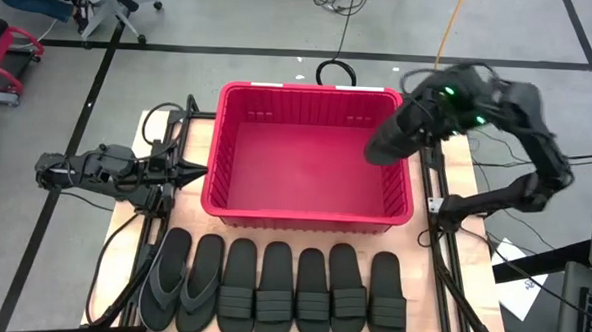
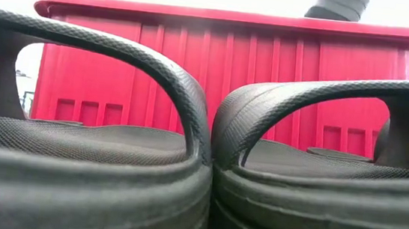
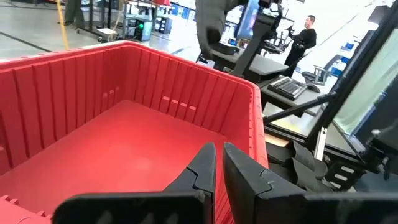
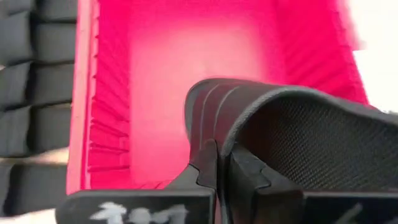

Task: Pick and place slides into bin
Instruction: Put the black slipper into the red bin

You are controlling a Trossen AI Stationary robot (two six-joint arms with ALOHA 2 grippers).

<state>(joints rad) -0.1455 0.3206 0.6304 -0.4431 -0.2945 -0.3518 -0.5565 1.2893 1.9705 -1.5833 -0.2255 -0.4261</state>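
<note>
The red bin point(image 1: 234, 208) stands mid-table. My right gripper point(image 4: 219, 163) hangs over the bin's far right part and is shut on a black slide point(image 4: 292, 124) with a ribbed band; the slide also shows in the high view point(image 1: 387, 145). Several black slides point(image 1: 274, 290) lie soles down in a row along the near edge, the two leftmost point(image 1: 203, 282) with thong straps. My left gripper point(image 1: 183, 171) waits shut and empty just outside the bin's left wall, pointing across the bin point(image 3: 93, 81). My right gripper pinches the slide by the edge of its ribbed band point(image 4: 208, 134) between its two fingers. The fingers come from above, slanting down into the bin. The slide is lifted clear above the bin's floor and hangs tilted below the fingers.
The bin's floor point(image 1: 296, 166) is bare. Two slides point(image 2: 110, 158) fill the low view in front of the bin's near wall point(image 2: 224, 64). Metal frame rails point(image 1: 442, 252) run along the table's left and right sides. A person point(image 3: 306, 34) stands far off in the room.
</note>
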